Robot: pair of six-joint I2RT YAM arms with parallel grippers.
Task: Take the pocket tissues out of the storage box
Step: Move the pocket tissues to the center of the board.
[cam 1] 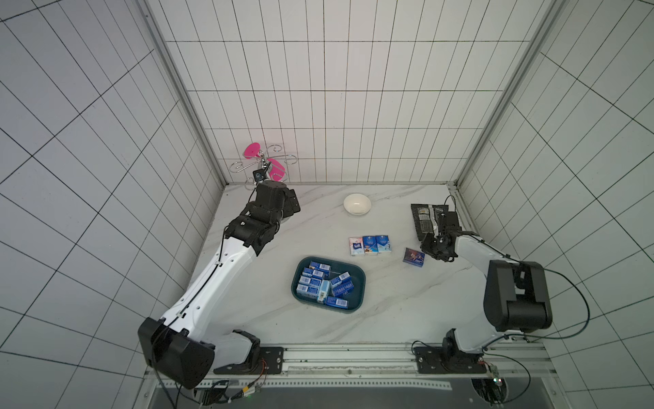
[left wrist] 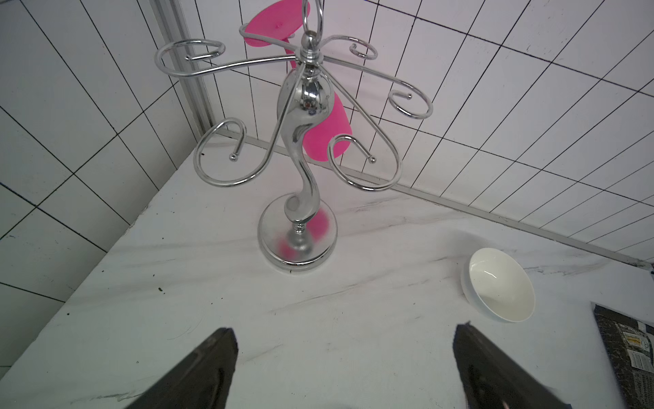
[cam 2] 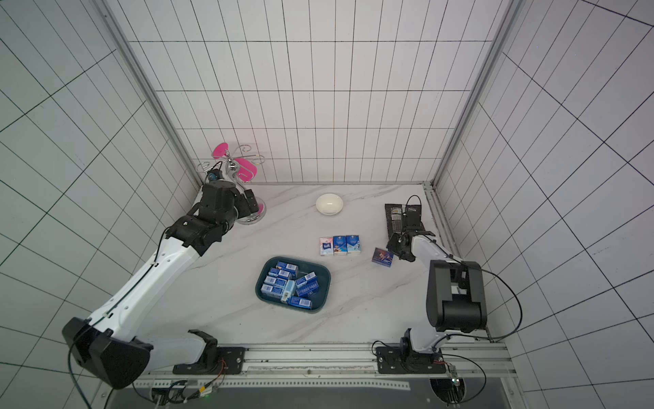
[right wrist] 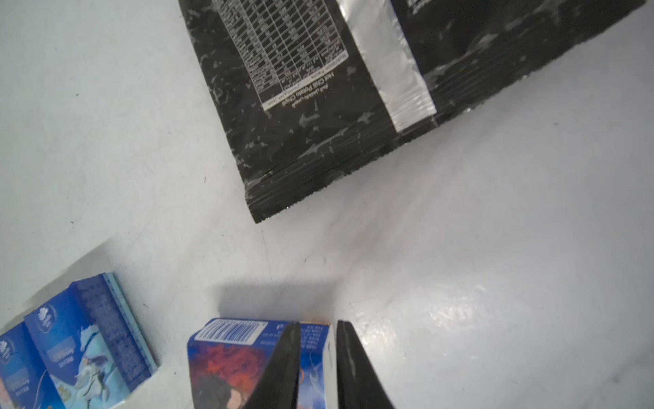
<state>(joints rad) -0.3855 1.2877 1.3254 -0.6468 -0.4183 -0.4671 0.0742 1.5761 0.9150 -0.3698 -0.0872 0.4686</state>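
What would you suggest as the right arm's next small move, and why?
Probably ease down and open the right gripper: its jaws pinch one edge of the dark blue tissue pack, which is already outside the storage box, near the row of three packs on the table.

Back centre: we see a white bowl (cam 1: 357,204) upright on the marble tabletop (cam 1: 389,318) | Far right: we log a black foil packet (cam 1: 423,221) lying flat | Far-left corner: we note a chrome rack (left wrist: 300,159) carrying a pink cup (left wrist: 329,134)
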